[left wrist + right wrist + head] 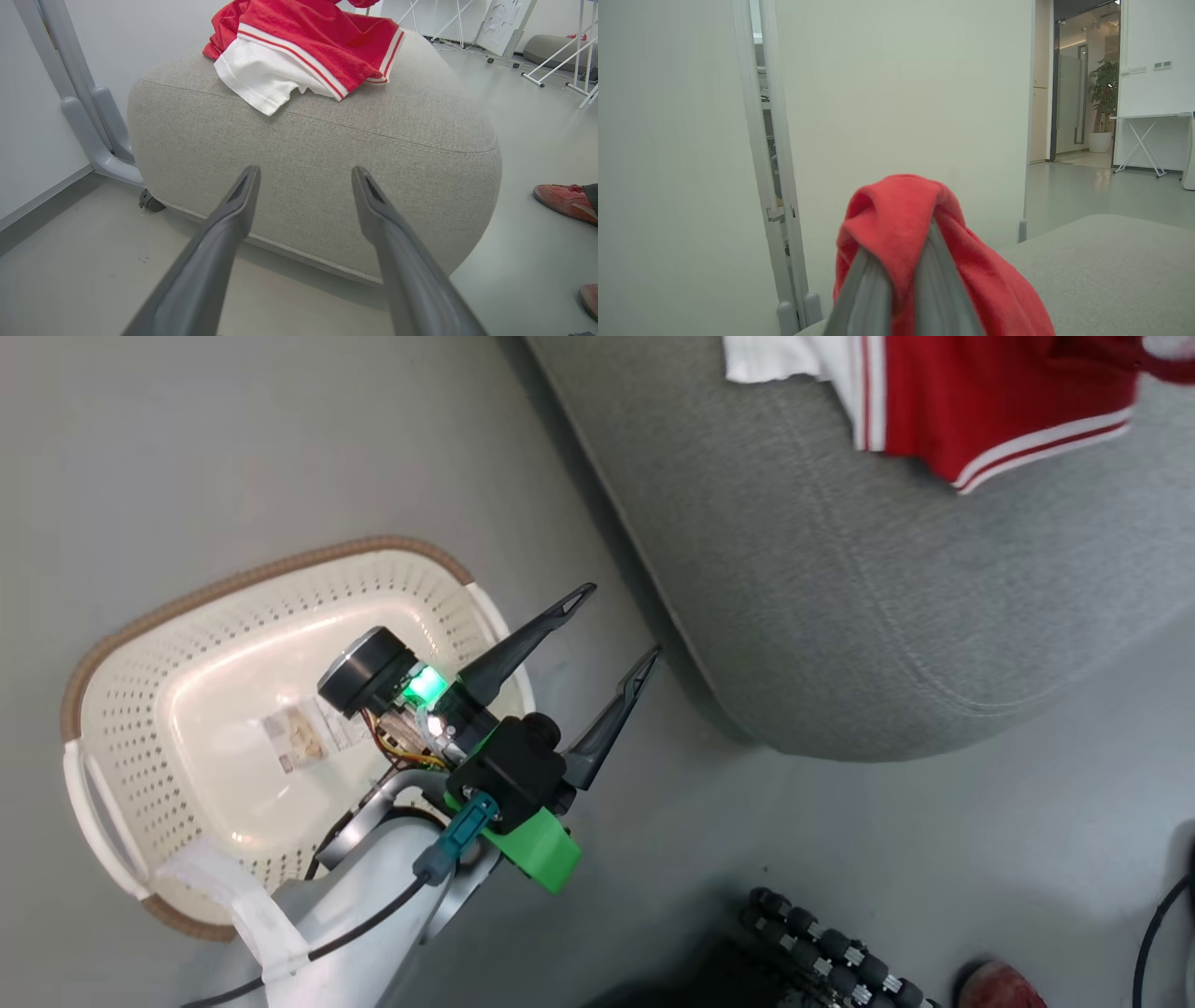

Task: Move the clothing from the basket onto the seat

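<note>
The cream basket (121, 709) lies on the floor at the left with nothing but its sticker inside. My left gripper (624, 621) hovers open between the basket and the seat (840, 616), fingers pointing at the cushion's side (303, 154). A red and white garment (971, 401) lies on top of the seat (317, 51). In the right wrist view my right gripper (901, 275) is shut on a red cloth (896, 210), held above the grey seat (1111, 261).
A white partition wall (901, 93) and a grey frame foot (103, 154) stand behind the seat. A person's red shoes (565, 200) rest on the floor to the right. Black rollers (822, 943) of my base show at the bottom.
</note>
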{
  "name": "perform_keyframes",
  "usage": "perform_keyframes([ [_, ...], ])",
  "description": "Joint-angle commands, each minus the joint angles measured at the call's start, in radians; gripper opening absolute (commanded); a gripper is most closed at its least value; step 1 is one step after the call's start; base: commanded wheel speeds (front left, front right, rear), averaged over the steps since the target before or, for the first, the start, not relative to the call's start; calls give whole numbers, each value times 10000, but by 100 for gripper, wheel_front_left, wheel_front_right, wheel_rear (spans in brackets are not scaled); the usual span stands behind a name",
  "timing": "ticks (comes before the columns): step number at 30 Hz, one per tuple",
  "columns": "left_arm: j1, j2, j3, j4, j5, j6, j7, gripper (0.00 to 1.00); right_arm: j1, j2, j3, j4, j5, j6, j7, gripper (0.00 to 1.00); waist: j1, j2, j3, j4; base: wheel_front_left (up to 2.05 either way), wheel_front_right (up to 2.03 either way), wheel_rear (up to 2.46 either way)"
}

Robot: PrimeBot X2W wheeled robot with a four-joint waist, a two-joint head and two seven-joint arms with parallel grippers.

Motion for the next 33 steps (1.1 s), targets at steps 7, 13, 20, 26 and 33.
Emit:
perform_keyframes([
  [7, -374, -14, 17, -78, 171, 247, -200, 100, -485, 231, -96, 2517, 22, -4, -18, 0, -2, 1, 1095, 992, 0, 0, 0],
  [13, -238, -161, 131, 173, 139, 643, -400, 100, 184, 853, -531, 3440, -354, -5, -20, 100, -2, 1, 748, 885, 0, 0, 0],
  [20, 151, -424, 355, 555, -318, 891, -748, 100, 1921, 1677, -1006, 2243, -1192, -5, -18, 100, -2, 1, -277, 788, 0, 0, 0],
  [26, 744, -843, 692, 737, -837, 1127, -879, 100, 3846, 1880, -214, 859, -1809, -5, -18, 100, -2, 1, -1480, 1022, 0, 0, 0],
  [33, 2002, -1397, 2002, 140, -1210, 1511, -872, 100, 5505, 1678, 1370, 262, -1967, -7, -18, 100, -2, 1, -2962, 1906, 0, 0, 0],
])
